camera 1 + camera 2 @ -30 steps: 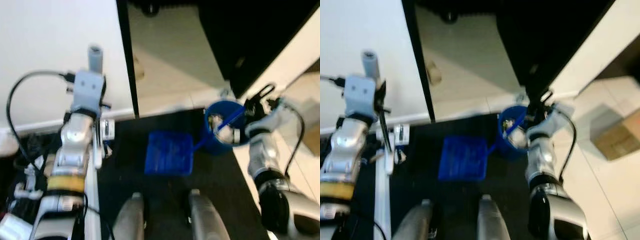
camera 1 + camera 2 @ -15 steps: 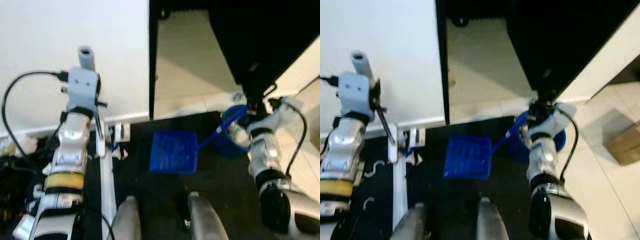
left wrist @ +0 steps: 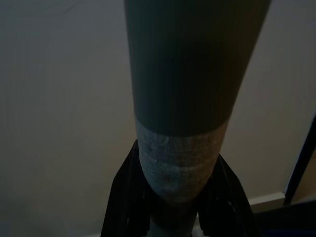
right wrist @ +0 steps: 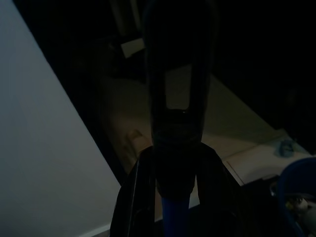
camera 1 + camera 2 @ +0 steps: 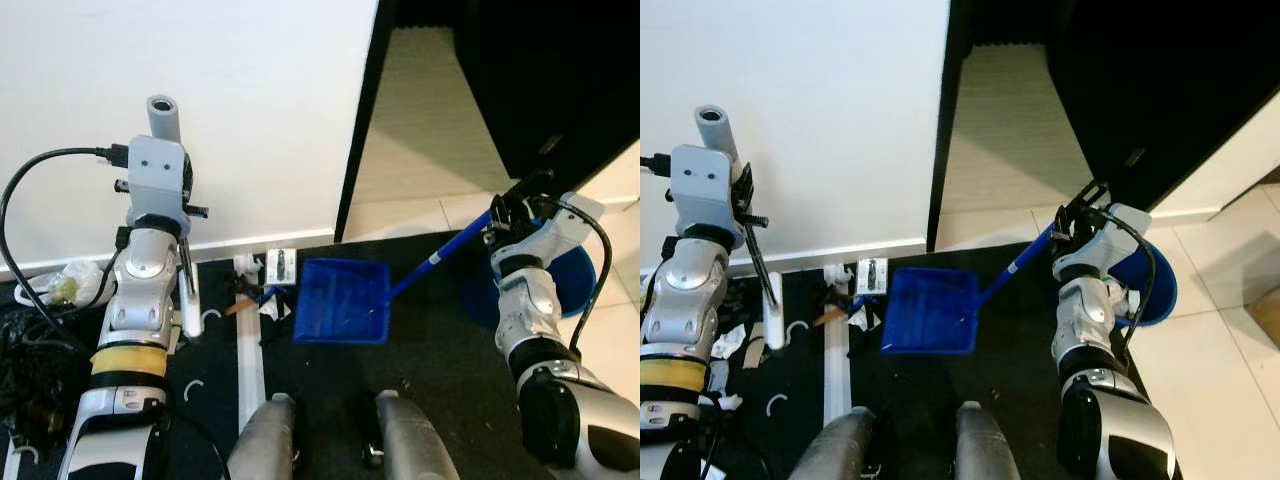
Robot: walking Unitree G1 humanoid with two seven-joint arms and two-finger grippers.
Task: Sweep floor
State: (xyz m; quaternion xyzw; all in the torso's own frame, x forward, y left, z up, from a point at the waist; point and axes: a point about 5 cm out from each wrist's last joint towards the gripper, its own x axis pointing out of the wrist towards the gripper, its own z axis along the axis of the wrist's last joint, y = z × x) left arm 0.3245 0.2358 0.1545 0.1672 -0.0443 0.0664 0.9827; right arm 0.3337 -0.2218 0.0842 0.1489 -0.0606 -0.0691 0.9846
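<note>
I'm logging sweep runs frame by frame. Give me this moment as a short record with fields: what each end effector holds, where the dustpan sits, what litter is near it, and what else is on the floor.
left end effector: shut on broom handle, held upright by the white wall
right end effector: shut on dustpan handle
dustpan: flat on the black mat, before the robot's feet
litter: paper scraps just to the robot's left of the dustpan
bin: blue, by the right arm at the mat's edge
</note>
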